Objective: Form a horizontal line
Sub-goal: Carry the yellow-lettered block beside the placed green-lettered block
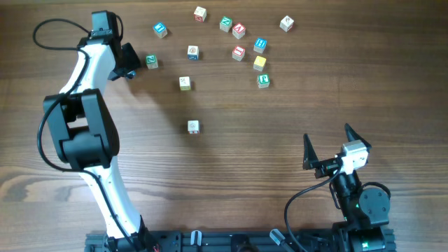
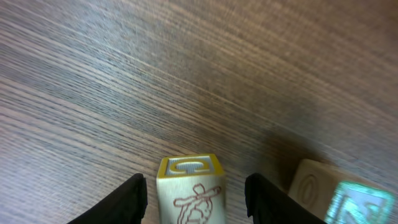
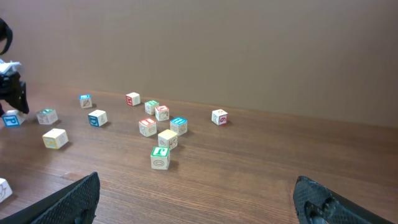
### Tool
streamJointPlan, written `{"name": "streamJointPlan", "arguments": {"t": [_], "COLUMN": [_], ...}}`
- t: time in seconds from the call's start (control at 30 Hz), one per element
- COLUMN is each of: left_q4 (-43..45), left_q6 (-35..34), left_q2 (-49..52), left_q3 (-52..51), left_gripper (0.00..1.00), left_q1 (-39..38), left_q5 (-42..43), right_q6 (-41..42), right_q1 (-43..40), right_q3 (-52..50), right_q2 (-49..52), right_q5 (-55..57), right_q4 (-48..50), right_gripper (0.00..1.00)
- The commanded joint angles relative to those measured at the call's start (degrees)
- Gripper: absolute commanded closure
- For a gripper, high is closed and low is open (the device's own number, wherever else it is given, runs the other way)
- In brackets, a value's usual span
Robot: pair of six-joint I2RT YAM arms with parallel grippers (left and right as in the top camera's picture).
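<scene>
My left gripper [image 1: 131, 63] is at the far left of the table, open. In the left wrist view a yellow-topped cube with a red drawing [image 2: 189, 190] stands on the wood between its black fingers [image 2: 127, 202], with a gap on each side. A cube with a teal face [image 2: 348, 199] sits just to the right of it and shows from overhead as the teal cube [image 1: 151, 61]. The overhead view hides the yellow-topped cube under the gripper. My right gripper [image 1: 327, 134] hangs wide open near the front right, holding nothing. The horizontal line is out of view; all cubes lie apart.
Several loose cubes lie scattered at the back: a yellowish one [image 1: 184, 82], a lone whitish one [image 1: 194, 127] mid-table, a green-topped one [image 3: 160, 157] and a cluster around a red-marked cube [image 1: 239, 52]. A black cable [image 1: 52, 28] loops behind the left arm.
</scene>
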Motion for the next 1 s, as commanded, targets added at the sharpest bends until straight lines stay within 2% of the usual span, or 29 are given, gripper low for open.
{"name": "streamJointPlan", "arguments": {"t": [0.0,0.07,0.1,0.27,0.47,0.6,0.8,0.97], "left_q4": [0.6,1.0,1.0,0.9,0.7,-0.4,-9.5,-23.3], "left_q6": [-0.1,-0.1,-0.1,-0.1,0.1,0.1,0.1,0.4], "left_q2": [1.5,1.5,1.5,1.5,0.3,-6.5,-18.1,-21.4], "left_q3": [-0.7,-0.7,-0.7,-0.7,-0.6,-0.6,-0.6,-0.7], "left_gripper": [0.49,0.51,0.57,0.72,0.73,0.76,0.79,0.79], "left_q1": [0.1,0.1,0.1,0.1,0.1,0.2,0.1,0.0], "left_q5": [0.7,0.7,0.7,0.7,0.7,0.7,0.9,11.2], "right_q6": [-0.6,-0.7,-0.7,-0.7,-0.6,-0.7,-0.7,-0.7], "right_q1": [-0.2,-0.2,-0.2,-0.2,-0.2,-0.2,-0.2,-0.2], "right_q3": [0.0,0.0,0.0,0.0,0.0,0.0,0.0,0.0], "right_q2": [-0.4,-0.4,-0.4,-0.4,-0.4,-0.4,-0.4,-0.4], "right_q5": [-0.7,-0.7,-0.7,-0.7,-0.7,-0.7,-0.7,-0.7], "right_q4": [0.2,0.2,0.2,0.2,0.2,0.2,0.2,0.2], "right_gripper": [0.0,0.0,0.0,0.0,0.0,0.0,0.0,0.0]}}
